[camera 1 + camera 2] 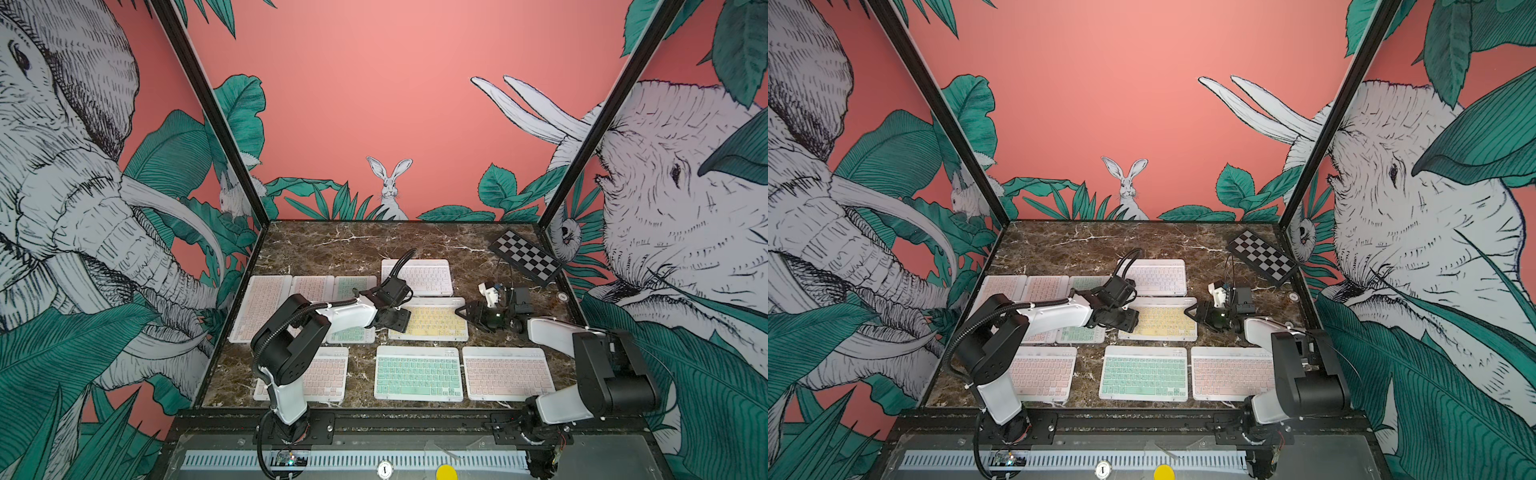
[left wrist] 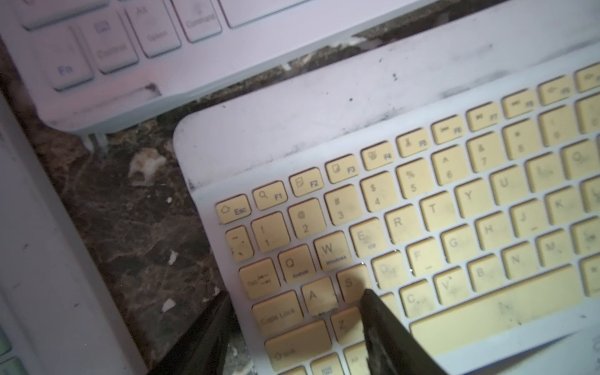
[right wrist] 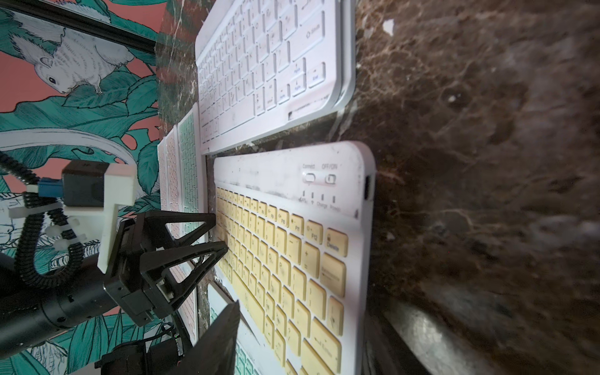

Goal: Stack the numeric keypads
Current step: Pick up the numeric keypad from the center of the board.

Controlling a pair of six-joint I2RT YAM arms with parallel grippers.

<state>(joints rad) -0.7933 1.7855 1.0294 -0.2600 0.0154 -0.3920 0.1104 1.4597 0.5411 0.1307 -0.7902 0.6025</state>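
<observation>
Yellow keypad: light, stiff, slick, we judge.
Left gripper straddles one short edge; right gripper gapes by the other.

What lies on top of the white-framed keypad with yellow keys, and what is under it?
One black finger of the left gripper rests on the white-framed yellow-keyed keypad near its short edge; the other is at that edge. Brown marble table surrounds it; anything beneath is covered.
</observation>
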